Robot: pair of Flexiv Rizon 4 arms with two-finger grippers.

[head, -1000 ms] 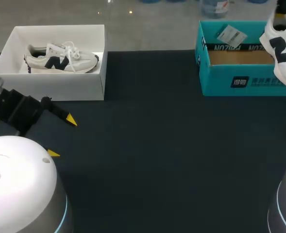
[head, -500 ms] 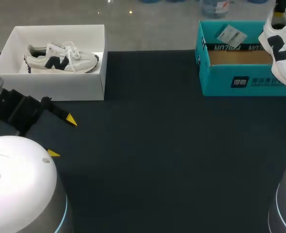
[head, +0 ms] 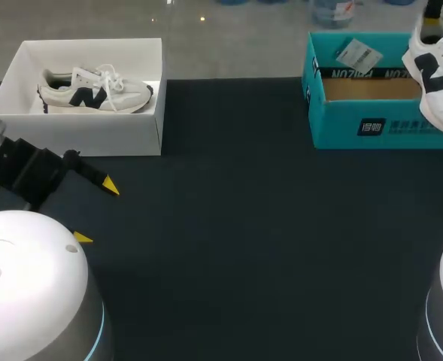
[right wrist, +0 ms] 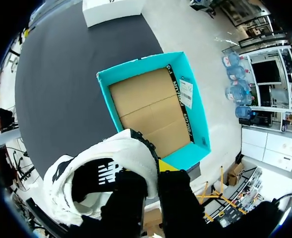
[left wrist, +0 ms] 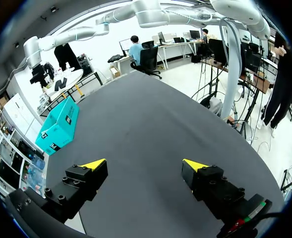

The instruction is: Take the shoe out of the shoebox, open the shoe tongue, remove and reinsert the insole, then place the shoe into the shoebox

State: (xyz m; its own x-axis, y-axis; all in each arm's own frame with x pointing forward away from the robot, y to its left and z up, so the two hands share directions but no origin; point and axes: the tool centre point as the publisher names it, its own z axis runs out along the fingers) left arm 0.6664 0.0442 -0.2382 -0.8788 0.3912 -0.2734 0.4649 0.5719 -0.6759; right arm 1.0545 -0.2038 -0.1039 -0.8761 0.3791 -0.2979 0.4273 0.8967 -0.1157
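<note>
A white shoe with a dark logo [head: 436, 79] hangs above the teal shoebox [head: 371, 124] at the table's far right, held at its heel. In the right wrist view my right gripper [right wrist: 155, 166] is shut on the heel collar of this white shoe [right wrist: 96, 181], high over the teal shoebox [right wrist: 153, 111], whose cardboard floor is bare. My left gripper [head: 95, 212] stands open well above the near left of the table, nothing between its yellow fingertips [left wrist: 93, 164]. From the left wrist view the teal shoebox [left wrist: 59, 126] and the lifted shoe [left wrist: 61, 82] show off to the left.
A white box [head: 86, 139] at the far left holds a second white sneaker [head: 93, 90] standing on its sole. It also shows beyond the teal box as the white box [right wrist: 113, 9] in the right wrist view. The dark table mat [head: 244, 241] spreads between the two boxes.
The right arm has held the shoe nearly in place over the teal box. The left arm has kept still.
</note>
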